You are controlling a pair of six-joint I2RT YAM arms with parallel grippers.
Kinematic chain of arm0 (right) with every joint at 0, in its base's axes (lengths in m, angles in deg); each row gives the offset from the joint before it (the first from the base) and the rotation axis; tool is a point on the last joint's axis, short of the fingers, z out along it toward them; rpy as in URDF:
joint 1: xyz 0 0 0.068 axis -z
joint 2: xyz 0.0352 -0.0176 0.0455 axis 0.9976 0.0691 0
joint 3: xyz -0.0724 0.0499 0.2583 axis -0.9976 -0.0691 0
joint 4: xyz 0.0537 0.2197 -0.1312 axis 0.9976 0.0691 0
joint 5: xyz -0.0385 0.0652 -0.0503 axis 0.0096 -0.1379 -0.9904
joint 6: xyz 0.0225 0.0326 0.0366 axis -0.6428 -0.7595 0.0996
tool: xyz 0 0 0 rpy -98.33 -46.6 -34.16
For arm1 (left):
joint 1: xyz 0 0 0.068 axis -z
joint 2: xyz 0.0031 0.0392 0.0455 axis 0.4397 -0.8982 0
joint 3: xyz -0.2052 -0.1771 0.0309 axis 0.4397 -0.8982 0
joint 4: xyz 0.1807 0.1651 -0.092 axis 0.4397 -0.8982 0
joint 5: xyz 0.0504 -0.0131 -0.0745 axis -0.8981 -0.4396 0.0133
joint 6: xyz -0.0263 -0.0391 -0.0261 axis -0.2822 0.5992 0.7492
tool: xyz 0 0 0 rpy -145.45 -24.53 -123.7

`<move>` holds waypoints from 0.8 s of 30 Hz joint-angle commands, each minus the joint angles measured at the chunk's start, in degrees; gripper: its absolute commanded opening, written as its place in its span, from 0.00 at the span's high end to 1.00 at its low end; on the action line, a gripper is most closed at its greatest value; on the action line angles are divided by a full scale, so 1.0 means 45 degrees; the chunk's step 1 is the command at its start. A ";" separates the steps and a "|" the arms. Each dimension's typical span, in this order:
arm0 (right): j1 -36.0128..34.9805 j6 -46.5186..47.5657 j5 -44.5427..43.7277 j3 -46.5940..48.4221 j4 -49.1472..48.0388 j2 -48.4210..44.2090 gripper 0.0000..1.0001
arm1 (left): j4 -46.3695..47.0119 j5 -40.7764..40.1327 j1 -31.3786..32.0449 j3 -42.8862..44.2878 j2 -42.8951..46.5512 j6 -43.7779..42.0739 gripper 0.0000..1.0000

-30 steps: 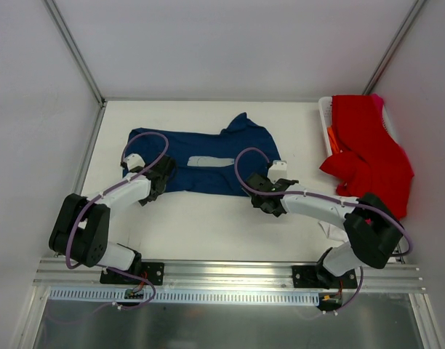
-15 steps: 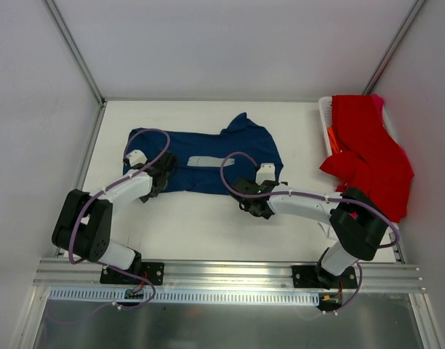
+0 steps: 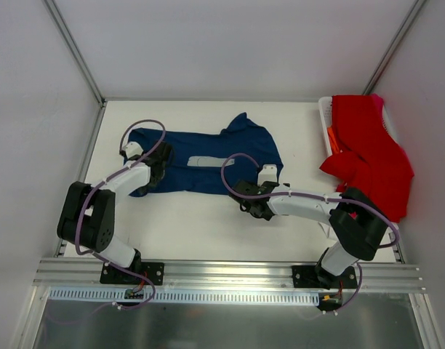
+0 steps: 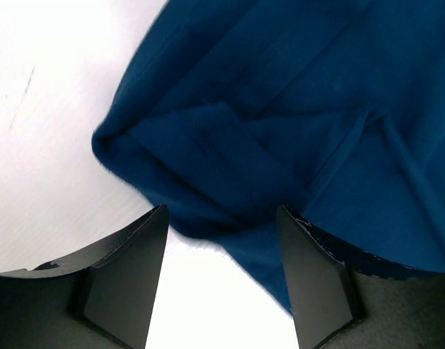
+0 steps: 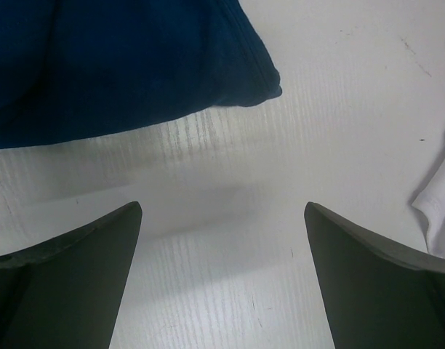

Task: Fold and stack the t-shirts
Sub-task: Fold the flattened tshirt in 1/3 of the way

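Observation:
The navy t-shirt (image 3: 237, 149) lies spread across the middle of the table, a pale patch showing on it. My left gripper (image 3: 161, 161) is over its left end. In the left wrist view the jaws (image 4: 221, 211) are open, with a folded navy corner (image 4: 208, 174) lying between the fingers. My right gripper (image 3: 246, 198) is open and empty just in front of the shirt's near hem. The hem's corner (image 5: 251, 80) lies ahead of the jaws (image 5: 222, 207) on bare table. A red t-shirt (image 3: 368, 149) hangs over the basket at the right.
The white plastic basket (image 3: 324, 109) stands at the far right, a bit of pink cloth (image 3: 377, 98) at its back. A white cloth (image 3: 330, 231) lies by the right arm's base and shows in the right wrist view (image 5: 441, 218). Walls enclose the table on three sides.
My right gripper slid left along the shirt's near hem, then stopped. My left gripper moved farther back onto the shirt's left end, and the cloth there shifted and bunched.

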 commanded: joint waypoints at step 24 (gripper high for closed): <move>-0.0317 -0.0468 -0.0283 0.0457 0.0316 0.1019 0.01 | 0.2310 0.5148 -0.2288 0.1360 -0.0116 -0.2969 0.44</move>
